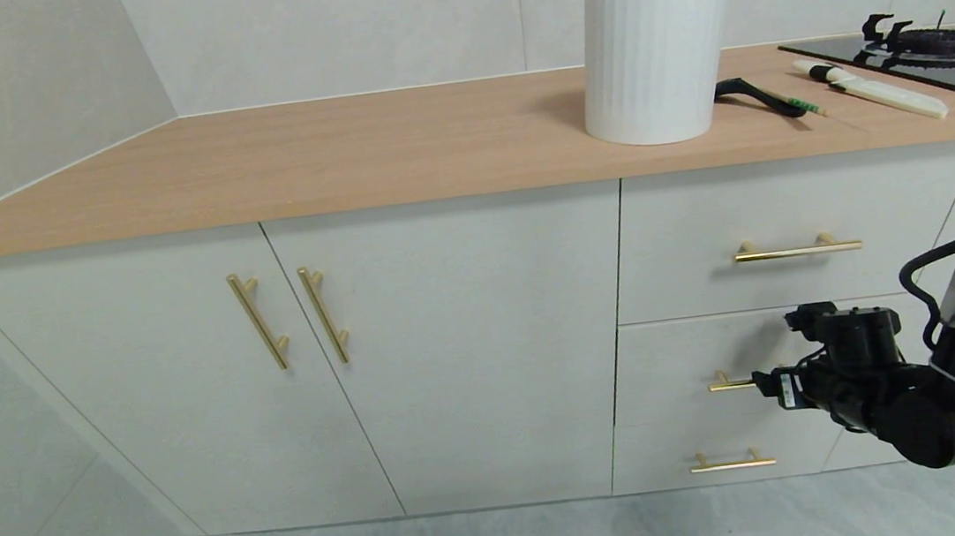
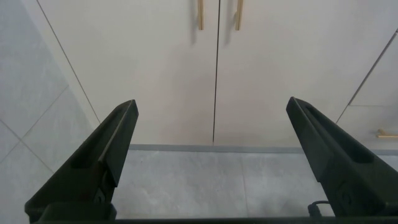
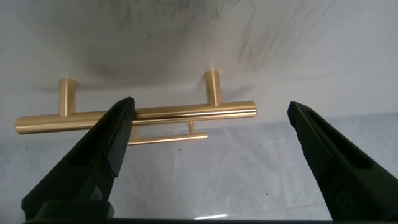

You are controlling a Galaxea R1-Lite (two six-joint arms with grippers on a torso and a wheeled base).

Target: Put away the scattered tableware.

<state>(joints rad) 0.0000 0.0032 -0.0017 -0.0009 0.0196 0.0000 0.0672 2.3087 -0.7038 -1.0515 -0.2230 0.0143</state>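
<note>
Right end effector (image 3: 209, 106) — spread wide — just before the middle drawer handle (image 3: 186, 114).

Loose tableware toward the right end of the worktop (image 1: 341, 153)
Lying flat, midway between back and front edges: black curved-handled utensil (image 1: 750, 88), thin green-marked stick (image 1: 805, 105) at its tip. Just beside, nearer the right end: long white knife-like piece (image 1: 876, 90) with a black band, angled toward the front edge.
</note>
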